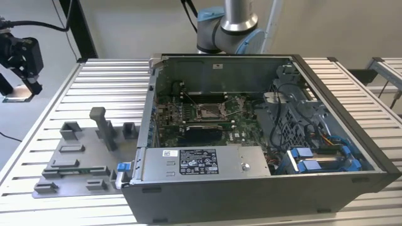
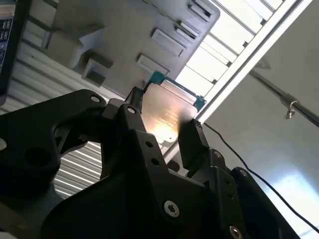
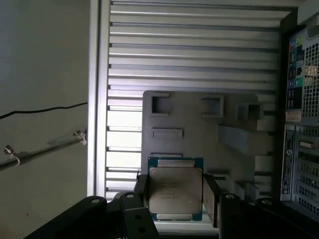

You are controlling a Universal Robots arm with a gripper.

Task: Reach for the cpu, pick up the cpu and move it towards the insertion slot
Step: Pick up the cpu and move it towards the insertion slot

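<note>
**Cpu clamped in the fingers, held out past the bench edge**

The cpu (image 3: 175,190), a small, thin, flat square chip with a silvery face and a blue-green rim, sits between the two black fingers (image 3: 210,196) of the gripper (image 1: 25,87). In both wrist views one finger presses against each of two opposite edges of the chip, so the fingers are closed on it. Its silvery face is turned towards the cameras and catches a warm glare in the second wrist view (image 2: 167,115). The chip hangs clear of everything beneath it.

Behind it in the first wrist view lies the flat grey plastic fixture plate (image 3: 199,134), with its raised blocks and shallow rectangular pockets. The plate rests on the ribbed aluminium bench (image 3: 189,55).

In the exterior view the gripper hangs at the far edge on the exterior view's left, beyond the bench (image 1: 107,84) rim and over the pale floor. It is well apart from the fixture plate (image 1: 75,160).

The open dark grey metal computer case (image 1: 220,70) stands on the bench towards the exterior view's right. Inside it, on the green circuit board, is the insertion slot (image 1: 210,110), a square metal-framed socket with a pale centre. The slot is well apart from the held chip, with the fixture plate and the case wall between them. The silver and blue base of the robot arm (image 1: 229,28) rises behind the case.
</note>
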